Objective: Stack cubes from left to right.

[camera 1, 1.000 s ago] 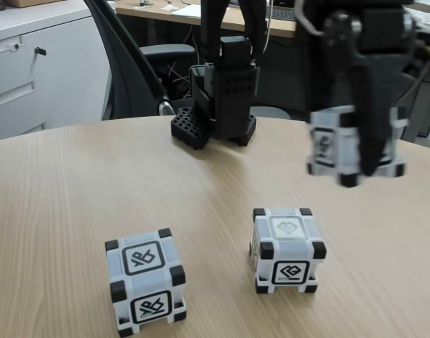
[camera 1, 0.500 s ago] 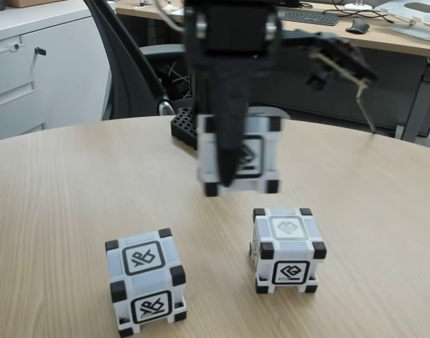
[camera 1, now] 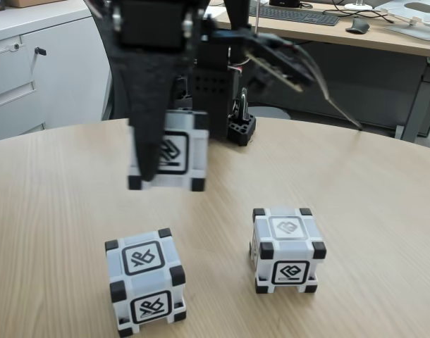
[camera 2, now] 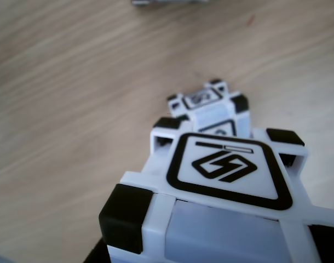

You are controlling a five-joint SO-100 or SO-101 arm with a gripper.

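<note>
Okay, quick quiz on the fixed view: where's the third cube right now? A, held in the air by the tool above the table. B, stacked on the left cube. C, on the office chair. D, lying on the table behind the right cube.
A: the tool grips the third cube clear of the table, above and behind the left cube, touching neither it nor the right cube.

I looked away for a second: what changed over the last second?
The gripper, shut on the held cube, carried it leftward in the fixed view, from the right side to above the left cube. The left cube and the right cube stayed put on the table.
</note>
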